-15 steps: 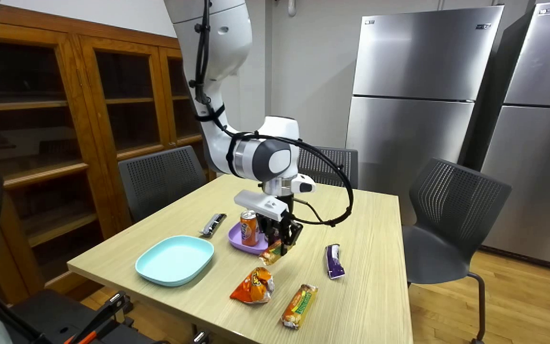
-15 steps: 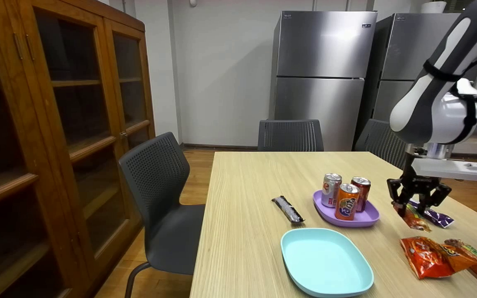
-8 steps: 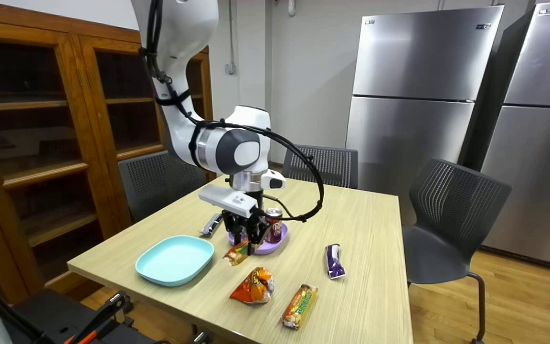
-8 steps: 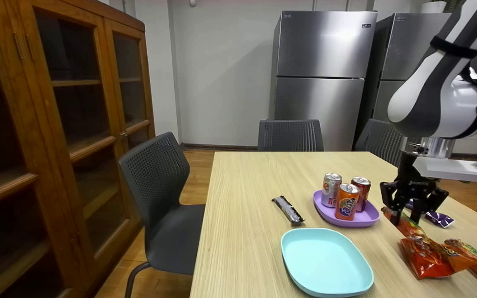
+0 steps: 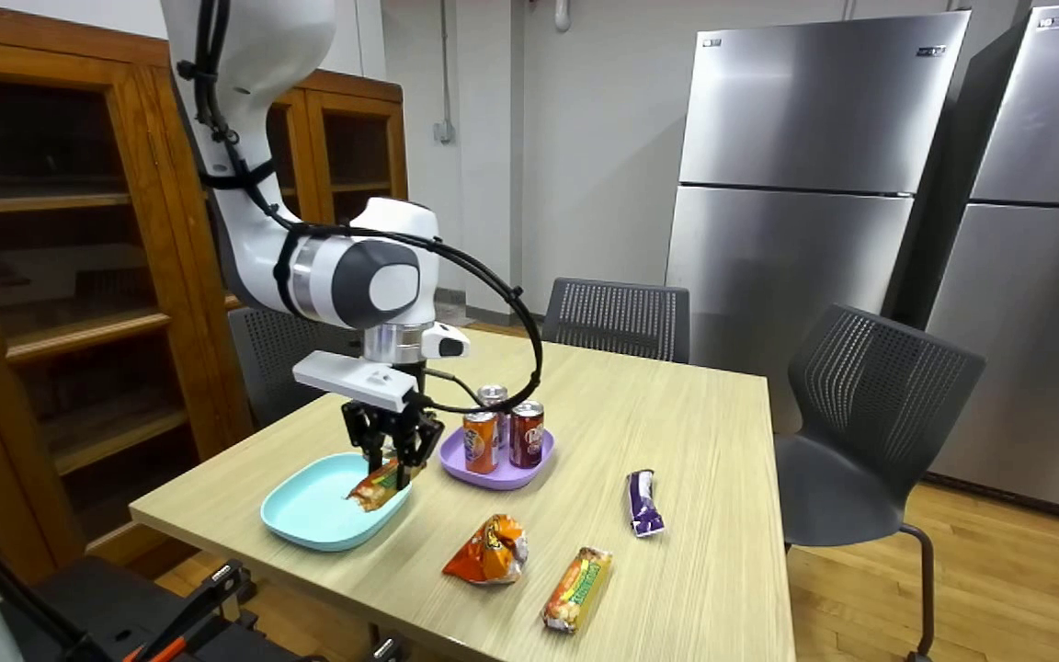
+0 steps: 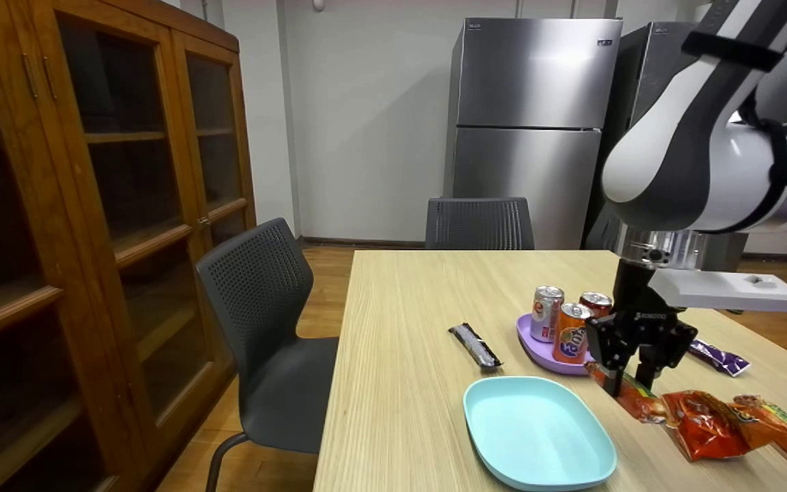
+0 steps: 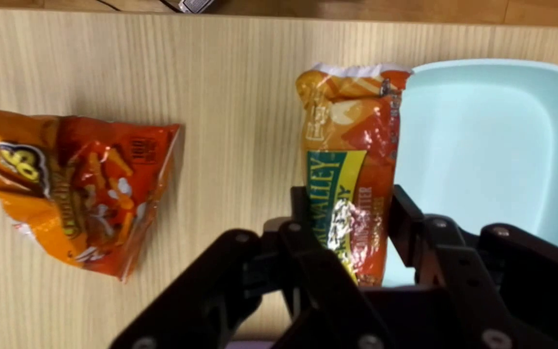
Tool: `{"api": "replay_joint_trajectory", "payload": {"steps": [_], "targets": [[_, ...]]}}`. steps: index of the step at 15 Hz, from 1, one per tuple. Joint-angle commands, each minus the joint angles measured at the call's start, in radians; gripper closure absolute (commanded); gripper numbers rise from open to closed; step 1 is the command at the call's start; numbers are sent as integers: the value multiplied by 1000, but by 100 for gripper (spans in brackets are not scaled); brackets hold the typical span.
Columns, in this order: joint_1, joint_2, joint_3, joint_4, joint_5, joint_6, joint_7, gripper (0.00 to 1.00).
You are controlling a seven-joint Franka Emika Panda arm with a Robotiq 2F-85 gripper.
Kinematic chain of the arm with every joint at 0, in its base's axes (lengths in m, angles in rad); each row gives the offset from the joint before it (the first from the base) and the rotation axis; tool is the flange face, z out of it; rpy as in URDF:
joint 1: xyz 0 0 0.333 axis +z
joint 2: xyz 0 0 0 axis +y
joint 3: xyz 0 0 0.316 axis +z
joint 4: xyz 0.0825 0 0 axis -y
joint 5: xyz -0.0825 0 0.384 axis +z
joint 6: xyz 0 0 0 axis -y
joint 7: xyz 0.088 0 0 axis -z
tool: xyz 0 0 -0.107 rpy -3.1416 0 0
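The granola bar (image 7: 349, 179) is being pinched by the hand (image 7: 349, 211) above the bench (image 5: 704, 441), near the turquoise tray (image 7: 482, 155) and overlapping its rim in the wrist view. Near them, an orange snack bag (image 7: 90, 194) is lying; a purple tray (image 5: 497, 481) is holding three cans (image 6: 570, 329).

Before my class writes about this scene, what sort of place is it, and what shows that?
Most likely a shared break room or office kitchen: two stainless-steel top-freezer refrigerators stand beyond a light wood-grain table, with gray perforated-back chairs set around it.
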Motion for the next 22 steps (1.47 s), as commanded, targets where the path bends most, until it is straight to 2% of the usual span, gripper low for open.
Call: {"api": "replay_joint_trajectory", "payload": {"steps": [1,7,14,22], "targets": [[55,-31,39,-21,16,-18,-14,83],[147,24,66,24,-12,-21,8,83],[226,149,38,129,-80,-11,48,83],[262,268,33,241,-97,-21,56,83]]}}
